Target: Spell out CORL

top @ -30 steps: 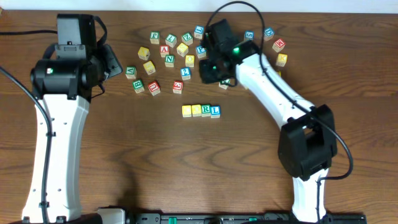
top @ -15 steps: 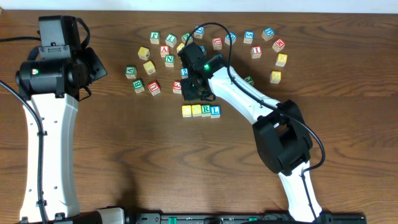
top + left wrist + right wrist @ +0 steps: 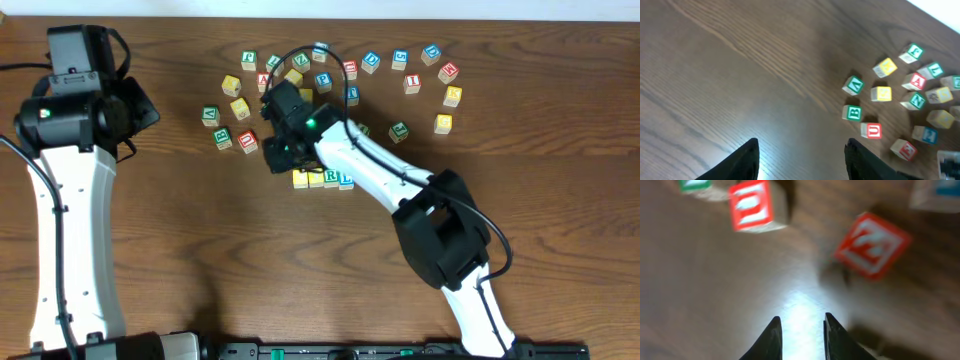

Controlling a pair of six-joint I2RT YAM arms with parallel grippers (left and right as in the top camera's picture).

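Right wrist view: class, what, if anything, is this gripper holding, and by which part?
Nothing. The right gripper has only bare table between its narrowly parted fingers.

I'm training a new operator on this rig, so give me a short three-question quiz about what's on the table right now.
1. True or false: the left hand holds a block.
2. Where is the row of four blocks relative to the scattered blocks? A) among them B) apart, on the robot's side C) stacked on them
3. In the right wrist view, what colour are the faces of the two blocks ahead of the right hand?
Key: 1 false; 2 B; 3 red.
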